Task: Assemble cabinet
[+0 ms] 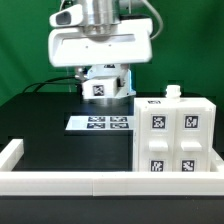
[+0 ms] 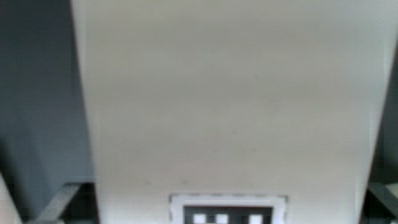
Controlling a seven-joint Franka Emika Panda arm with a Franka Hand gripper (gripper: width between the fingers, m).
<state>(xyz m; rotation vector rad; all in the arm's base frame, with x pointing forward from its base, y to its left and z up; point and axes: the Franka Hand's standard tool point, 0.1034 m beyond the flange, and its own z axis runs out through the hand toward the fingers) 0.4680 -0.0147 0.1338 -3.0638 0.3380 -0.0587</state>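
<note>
The cabinet (image 1: 175, 138), a large white box with several square tags on its front, stands on the black table at the exterior view's right. My gripper (image 1: 103, 78) hangs above the back middle of the table, shut on a smaller white tagged block (image 1: 101, 86) and holding it above the table, left of the cabinet. In the wrist view this white block (image 2: 222, 100) fills the space between my fingers (image 2: 50, 203), with one tag (image 2: 228, 212) showing near its lower end. The fingertips are mostly hidden by the block.
The marker board (image 1: 100, 123) lies flat on the table just below the held block. A long white border rail (image 1: 60, 182) runs along the table's front and turns up at the exterior view's left. A small white knob (image 1: 172, 93) sits on top of the cabinet.
</note>
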